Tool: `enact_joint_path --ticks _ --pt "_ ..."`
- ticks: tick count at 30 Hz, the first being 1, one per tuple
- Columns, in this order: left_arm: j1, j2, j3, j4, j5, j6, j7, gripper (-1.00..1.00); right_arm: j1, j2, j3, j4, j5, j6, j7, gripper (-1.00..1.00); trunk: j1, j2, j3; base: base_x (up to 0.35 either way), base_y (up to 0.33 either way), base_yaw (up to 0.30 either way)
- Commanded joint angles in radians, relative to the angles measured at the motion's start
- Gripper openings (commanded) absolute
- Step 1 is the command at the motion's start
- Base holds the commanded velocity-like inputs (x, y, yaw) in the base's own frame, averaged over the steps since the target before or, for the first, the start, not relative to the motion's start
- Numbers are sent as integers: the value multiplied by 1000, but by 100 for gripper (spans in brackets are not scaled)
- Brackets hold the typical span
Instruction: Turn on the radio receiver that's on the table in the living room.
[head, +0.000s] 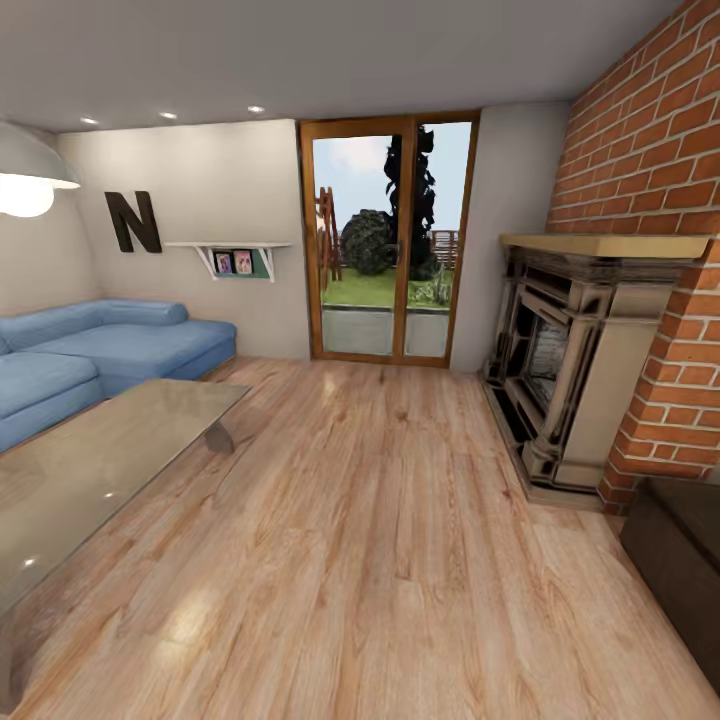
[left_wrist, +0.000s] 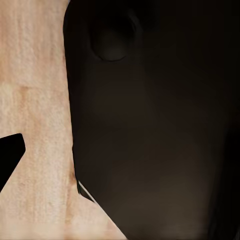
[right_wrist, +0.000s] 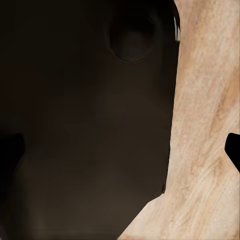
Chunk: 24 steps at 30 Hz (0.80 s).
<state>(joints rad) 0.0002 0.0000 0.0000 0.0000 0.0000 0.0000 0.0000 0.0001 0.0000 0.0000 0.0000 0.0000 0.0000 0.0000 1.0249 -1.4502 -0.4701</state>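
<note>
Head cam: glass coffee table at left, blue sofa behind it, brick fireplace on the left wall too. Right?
One thing is off: the fireplace stands against the brick wall at the right of the head view, not the left. The rest holds: the glass-topped table is at the left, with the blue sofa behind it.

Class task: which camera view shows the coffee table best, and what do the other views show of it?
The head view: the table lies at its left, its glossy top before the blue sofa. Both wrist views show wood floor and dark robot body.
</note>
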Motion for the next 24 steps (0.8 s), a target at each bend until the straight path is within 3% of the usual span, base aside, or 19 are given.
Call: enact_joint_path --ticks 1,8,24 --pt "0 0 0 0 0 0 0 100 0 0 0 0 0 0 0 100 0 0 0 0 0 0" --pt "-2 0 8 -14 4 -10 -5 100 -2 3 40 -1 -9 -12 0 100 0 0 0 0 0 0" --pt "-2 0 10 -31 6 -11 -3 100 -2 4 129 0 -99 -39 2 100 0 0 0 0 0 0"
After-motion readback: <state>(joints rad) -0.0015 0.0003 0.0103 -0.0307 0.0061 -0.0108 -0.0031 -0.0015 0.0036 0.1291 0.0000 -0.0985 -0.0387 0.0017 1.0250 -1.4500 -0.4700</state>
